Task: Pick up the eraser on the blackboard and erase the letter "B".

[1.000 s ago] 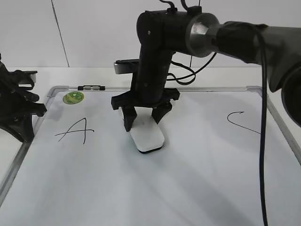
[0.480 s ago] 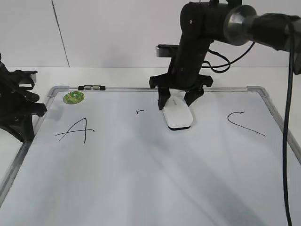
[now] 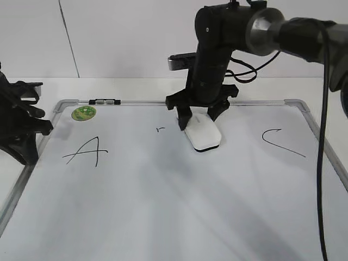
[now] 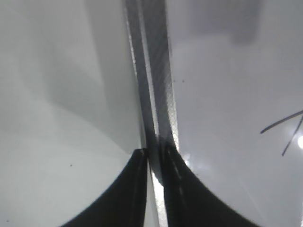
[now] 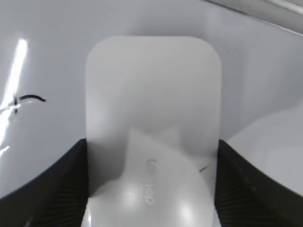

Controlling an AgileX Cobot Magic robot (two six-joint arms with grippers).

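Observation:
The blackboard (image 3: 163, 217) is a white dry-erase board with a grey frame, lying flat. My right gripper (image 3: 199, 120) is shut on the white eraser (image 3: 202, 136) and presses it on the board near the upper middle. In the right wrist view the eraser (image 5: 154, 123) fills the space between the dark fingers (image 5: 246, 189). Of the letter "B" only a small black remnant (image 3: 160, 129) shows, left of the eraser; it also shows in the right wrist view (image 5: 29, 99). My left gripper (image 3: 24, 128) rests at the board's left edge, its jaws closed on the frame.
A black "A" (image 3: 85, 150) is at the left and a hooked "C" (image 3: 280, 141) at the right. A green round sticker (image 3: 84, 113) sits at the upper left corner beside a small clip (image 3: 105, 101). The frame's left rail (image 4: 154, 71) runs under the left gripper.
My right gripper has carried the eraser from the middle of the board up and right. The "B" is wiped down to a small remnant. The left arm has not moved.

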